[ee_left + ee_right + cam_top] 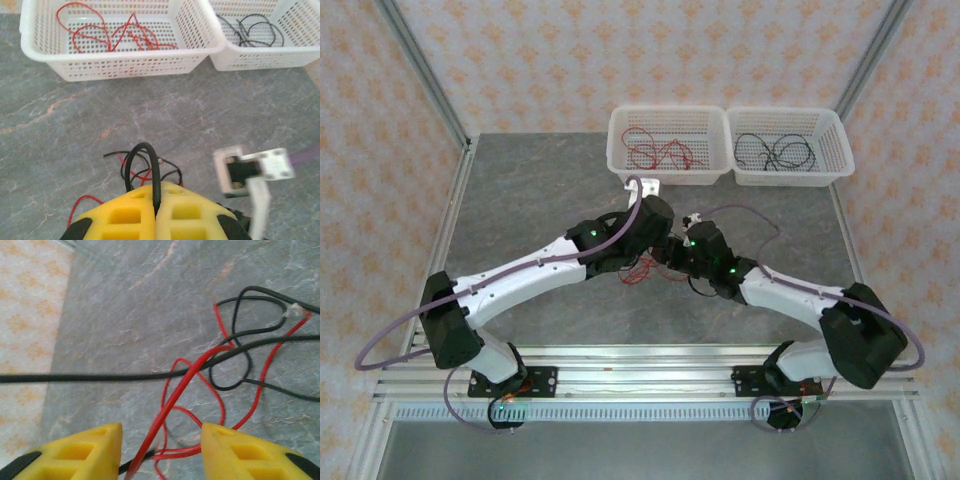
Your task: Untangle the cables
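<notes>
The tangle of red and black cables (642, 270) lies on the grey table (530, 200), in front of the white basket (665, 178) that holds loose red wires (655, 152), well apart from it. The left gripper (156, 195) is in front of that basket too, jaws together, clamped on a black cable (142, 149) that loops up from between them. The right gripper (161, 435), further from the basket, has its jaws apart, with a red cable (185, 382) running loose through the gap. A 2nd basket (790, 178) stands just beside the 1st and holds black wires (775, 152).
</notes>
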`<action>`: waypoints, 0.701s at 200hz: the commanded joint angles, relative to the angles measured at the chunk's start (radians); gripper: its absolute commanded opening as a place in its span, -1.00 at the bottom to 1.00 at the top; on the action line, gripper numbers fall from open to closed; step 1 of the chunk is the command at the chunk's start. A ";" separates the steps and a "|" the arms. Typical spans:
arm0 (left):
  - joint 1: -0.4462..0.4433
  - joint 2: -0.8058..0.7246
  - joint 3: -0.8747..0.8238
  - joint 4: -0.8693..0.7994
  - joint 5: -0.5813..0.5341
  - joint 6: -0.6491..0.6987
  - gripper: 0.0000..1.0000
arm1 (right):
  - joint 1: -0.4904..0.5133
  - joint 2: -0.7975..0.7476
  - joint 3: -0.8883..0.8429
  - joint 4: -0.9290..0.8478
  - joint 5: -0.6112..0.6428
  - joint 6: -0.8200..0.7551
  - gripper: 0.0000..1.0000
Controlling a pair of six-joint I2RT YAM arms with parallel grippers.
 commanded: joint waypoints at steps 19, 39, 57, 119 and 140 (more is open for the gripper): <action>-0.030 -0.026 0.110 -0.029 -0.042 0.052 -1.00 | 0.005 0.102 0.026 0.036 0.139 -0.018 -0.11; -0.045 -0.046 0.132 -0.033 -0.044 0.060 -1.00 | 0.004 0.146 0.030 0.039 0.191 -0.029 -0.13; -0.056 -0.064 0.143 -0.039 -0.056 0.062 -1.00 | 0.001 0.171 0.026 0.049 0.229 -0.042 -0.13; -0.075 -0.099 0.209 -0.077 -0.086 0.070 -1.00 | -0.046 0.224 -0.030 0.110 0.263 -0.043 -0.14; -0.084 -0.104 0.253 -0.093 -0.103 0.084 -1.00 | -0.064 0.225 -0.053 0.124 0.261 -0.039 -0.14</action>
